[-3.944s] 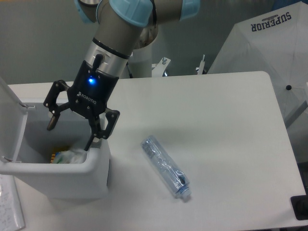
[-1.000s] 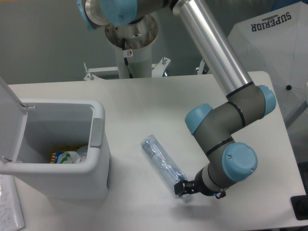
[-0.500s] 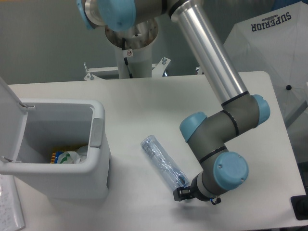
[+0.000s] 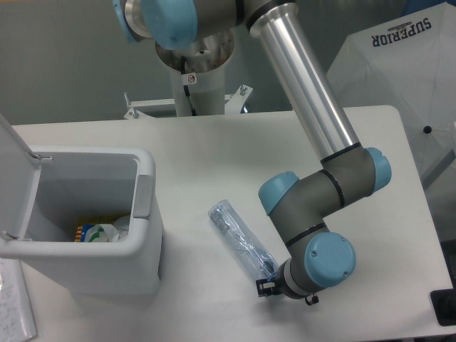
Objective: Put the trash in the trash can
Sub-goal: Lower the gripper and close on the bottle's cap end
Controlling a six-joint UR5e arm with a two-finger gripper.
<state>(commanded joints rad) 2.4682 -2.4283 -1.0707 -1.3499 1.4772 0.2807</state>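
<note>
Only one view is given, from a fixed camera looking down at the white counter (image 4: 299,149).

The plastic bottle (image 4: 241,244) is seen lying flat on the counter, a little right of the trash can (image 4: 100,267). It is clear and crinkled, and it lies at a slant, with its far end pointing up-left toward the can and its cap end pointing down-right. The bottle and the can are apart, not touching.

The arm is bent low over the counter, and the hand (image 4: 268,286) is set right at the cap end of the bottle. It is likely held so low because the bottle lies flat and can only be taken from close to the counter. Most of the hand is hidden under the round blue-capped wrist joint (image 4: 319,261), so it cannot be told if the fingers are apart or closed, or if the bottle is held yet.

The trash can stands at the left with its lid (image 4: 14,174) flipped up, so things can be dropped in from above. The crumpled wrapper (image 4: 107,232) with green print is seen already lying inside, at the bottom. So one piece of trash seems done, and the bottle is judged to be the piece left to move.
</note>
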